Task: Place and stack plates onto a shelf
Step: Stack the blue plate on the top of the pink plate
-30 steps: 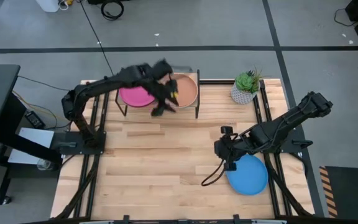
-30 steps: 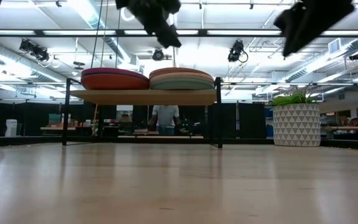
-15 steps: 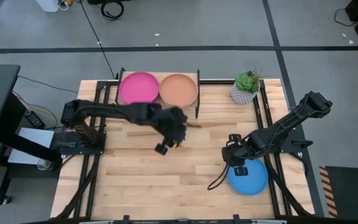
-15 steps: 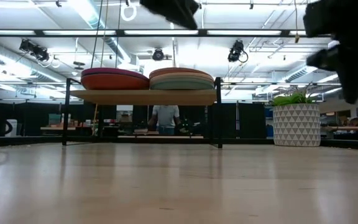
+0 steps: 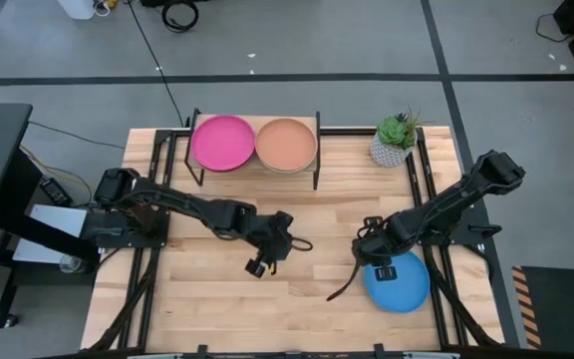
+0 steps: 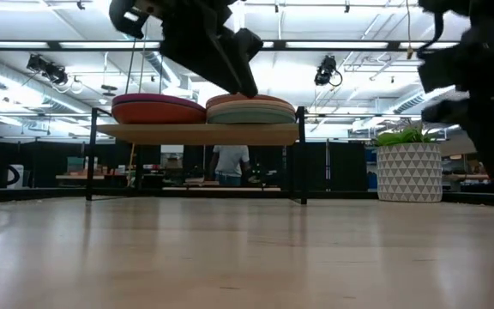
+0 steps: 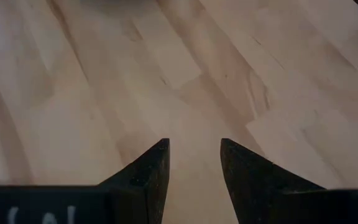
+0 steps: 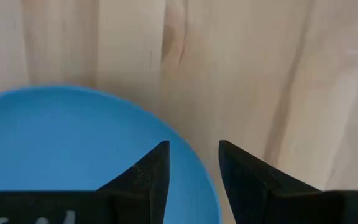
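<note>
The shelf (image 5: 257, 168) stands at the table's far edge with a magenta plate (image 5: 221, 142) and a terracotta plate (image 5: 286, 146) on top. The low view shows these as two stacks (image 6: 157, 109) (image 6: 251, 110) resting on the plank (image 6: 197, 134). A bright blue plate (image 5: 402, 283) lies flat near the table's right near corner. My right gripper (image 5: 373, 259) (image 8: 193, 155) hangs open above that plate's left rim (image 8: 185, 146), one finger over the plate and one over wood. My left gripper (image 5: 259, 263) (image 7: 194, 155) is open over bare wood at mid-table.
A potted plant (image 5: 395, 140) (image 6: 408, 167) stands in a white pot at the far right corner, beside the shelf. Black rails run along the table's left and right sides. A person stands in the room behind the shelf (image 6: 228, 163). Bare wood lies between the arms (image 5: 317, 269).
My left gripper has drawn away from the shelf's terracotta plate and swung toward the table's near edge, ending over mid-table. My right gripper has come down over the blue plate's left rim. The plates have stayed where they were.
</note>
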You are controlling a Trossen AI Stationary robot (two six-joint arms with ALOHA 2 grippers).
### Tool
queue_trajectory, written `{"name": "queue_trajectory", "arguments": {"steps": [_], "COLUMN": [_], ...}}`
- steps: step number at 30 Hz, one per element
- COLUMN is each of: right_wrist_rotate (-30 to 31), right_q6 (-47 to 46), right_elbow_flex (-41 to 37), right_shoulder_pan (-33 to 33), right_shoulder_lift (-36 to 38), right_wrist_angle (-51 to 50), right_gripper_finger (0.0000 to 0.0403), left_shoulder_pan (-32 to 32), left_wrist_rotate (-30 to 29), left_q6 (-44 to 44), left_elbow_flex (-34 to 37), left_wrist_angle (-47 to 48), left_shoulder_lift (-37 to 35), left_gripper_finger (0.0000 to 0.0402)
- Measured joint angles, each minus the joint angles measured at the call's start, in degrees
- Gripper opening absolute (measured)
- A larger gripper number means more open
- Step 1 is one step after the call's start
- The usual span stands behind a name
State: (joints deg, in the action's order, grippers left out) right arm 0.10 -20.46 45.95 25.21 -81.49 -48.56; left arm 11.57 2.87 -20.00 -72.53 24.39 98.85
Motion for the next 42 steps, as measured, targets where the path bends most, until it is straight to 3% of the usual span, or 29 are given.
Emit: {"name": "queue_trajectory", "arguments": {"steps": [11,16,26,31,37,42], "right_wrist_rotate": [-3.1,-4.1,-8.0,-6.4,-5.3,-3.4], "right_q6": [11.1,13.2,15.0,13.0,12.5,14.4], "right_elbow_flex": [0.1,0.1,2.8,8.5,19.9,30.3], "right_shoulder_pan": [-1.0,-2.2,-7.0,-10.5,-15.8,-20.1], "right_shoulder_lift": [-9.2,-9.9,-5.8,-4.1,-4.1,-4.2], "right_wrist_angle": [-0.7,-1.2,-1.6,-1.5,-2.8,-7.6], "right_gripper_finger": [0.0133,0.0097,0.0013,0.0019,0.0020,0.0014], "left_shoulder_pan": [5.3,6.1,10.2,13.6,17.3,19.4], "left_wrist_rotate": [-8.0,-9.1,-22.8,-26.8,-27.2,-28.4], "left_q6": [5.1,7.4,10.3,12.8,13.4,13.4], "left_elbow_flex": [3.6,3.6,3.6,3.5,3.6,8.2], "left_wrist_angle": [-3.3,-0.5,6.1,8.5,10.5,5.2], "left_shoulder_lift": [0.0,-0.7,-5.9,-11.1,-15.9,-15.9], "left_gripper_finger": [0.0150,0.0150,0.0150,0.0150,0.0150,0.0150]}}
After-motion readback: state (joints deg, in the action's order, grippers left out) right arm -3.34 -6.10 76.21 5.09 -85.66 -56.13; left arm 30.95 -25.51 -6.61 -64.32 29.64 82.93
